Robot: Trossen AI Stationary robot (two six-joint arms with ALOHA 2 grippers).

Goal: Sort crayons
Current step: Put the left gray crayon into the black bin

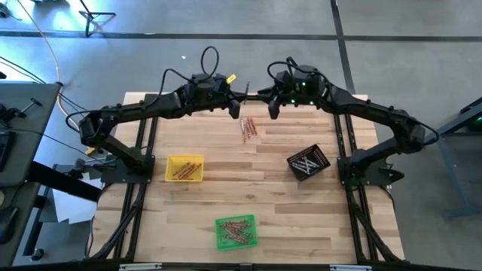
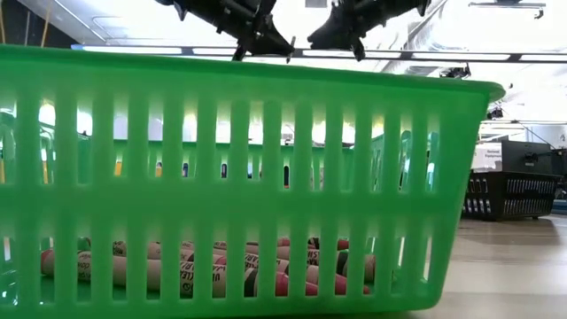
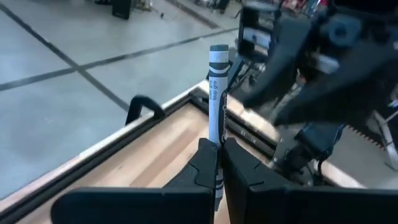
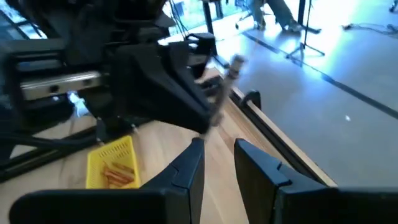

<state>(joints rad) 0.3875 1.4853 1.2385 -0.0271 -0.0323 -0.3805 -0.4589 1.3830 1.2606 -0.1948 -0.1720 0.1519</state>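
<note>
My left gripper (image 1: 238, 105) (image 3: 219, 163) is above the table's far middle, shut on a pale grey-white crayon (image 3: 217, 93), which also shows in the right wrist view (image 4: 232, 67). My right gripper (image 1: 273, 107) (image 4: 217, 163) is open and empty, just to the right of it and facing it. A small pile of loose reddish and pale crayons (image 1: 248, 128) lies on the table below them. The yellow tray (image 1: 184, 168) holds reddish-orange crayons, the green tray (image 1: 236, 232) (image 2: 266, 177) brownish ones, and the black tray (image 1: 308, 162) pale ones. My left gripper pinches the crayon's lower end (image 3: 216, 148) between its two fingers. The rest of the crayon sticks out past the fingertips, its flat end farthest off. The crayon is lifted clear of the table.
The three trays stand apart on the wooden table: yellow at middle left, black at middle right, green near the front edge. Bare wood lies between them. Both arms' frames run along the table's left and right sides. Cables hang behind the far edge.
</note>
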